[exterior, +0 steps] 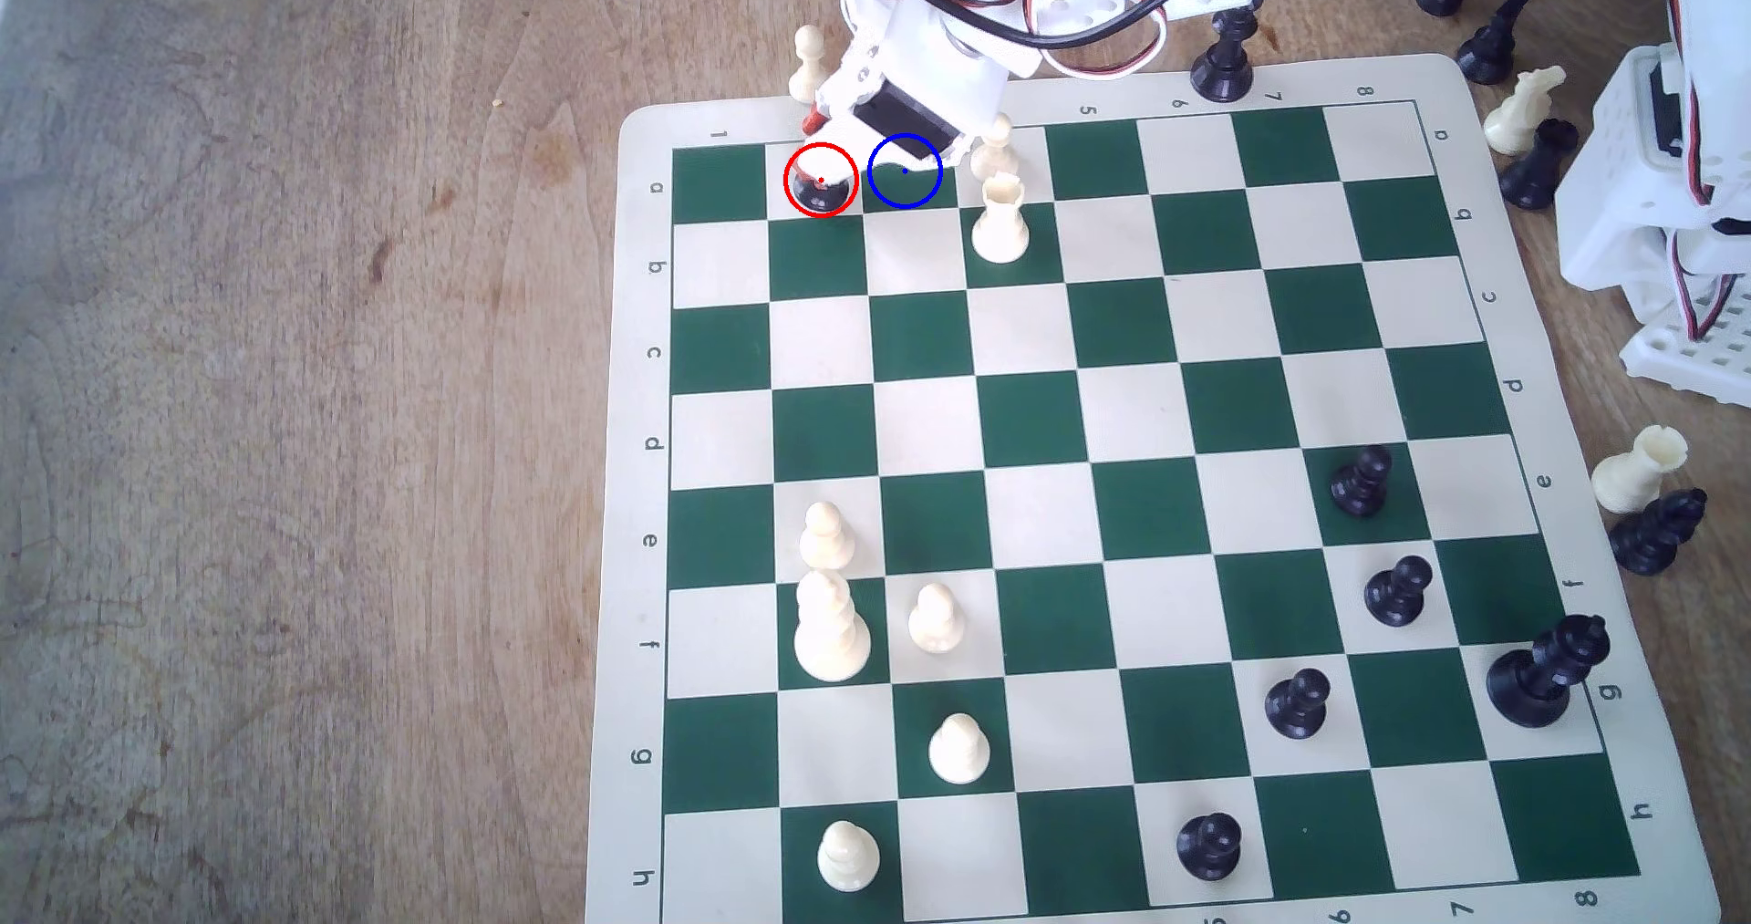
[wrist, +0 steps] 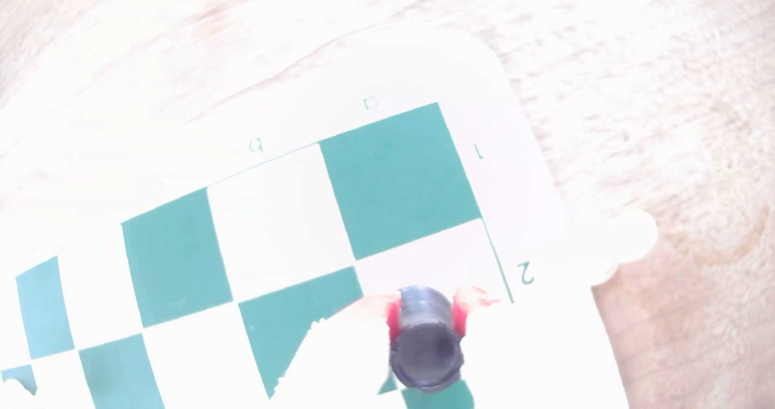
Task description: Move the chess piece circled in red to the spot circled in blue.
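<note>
Black rook (wrist: 425, 350) between gripper (wrist: 423, 314) fingers.
Red pads (wrist: 393, 319) press both sides of its body; gripper closed on it, blue-ringed square (exterior: 905, 172) just beside.

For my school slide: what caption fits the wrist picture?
Pincer closed around the black rook on the chessboard.

The board (exterior: 1118, 469) is a check of dark green and cream squares with a cream border, lying on a brown wood-grain table (exterior: 284, 412). The rook (wrist: 425, 346) between the gripper's (wrist: 423, 314) red pads (wrist: 392, 323) is black (washed to grey-blue in the wrist view), ringed in thin red, and the green square (exterior: 905, 187) beside the gripper carries a blue ring. The arm (exterior: 938, 62) is white, with black and red wires (exterior: 1071, 29).
</note>
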Robot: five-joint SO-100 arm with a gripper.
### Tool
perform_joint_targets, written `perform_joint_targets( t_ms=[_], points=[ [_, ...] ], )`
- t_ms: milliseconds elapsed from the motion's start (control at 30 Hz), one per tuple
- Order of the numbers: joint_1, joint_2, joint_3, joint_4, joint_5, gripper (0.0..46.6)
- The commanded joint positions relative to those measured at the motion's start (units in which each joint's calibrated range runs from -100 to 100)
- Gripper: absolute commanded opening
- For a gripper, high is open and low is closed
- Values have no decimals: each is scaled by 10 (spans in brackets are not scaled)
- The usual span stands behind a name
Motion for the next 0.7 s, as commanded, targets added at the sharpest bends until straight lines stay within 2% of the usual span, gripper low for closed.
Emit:
perform_joint_targets(
  t_ms=[0,267,467,667],
  points=[
    [5,-80,-17,-3,-9,3],
    [5,-151,-15,39,-6,3],
    [-2,-175,-10,110,31,38],
    [5,-148,7,115,53,26]
  ],
)
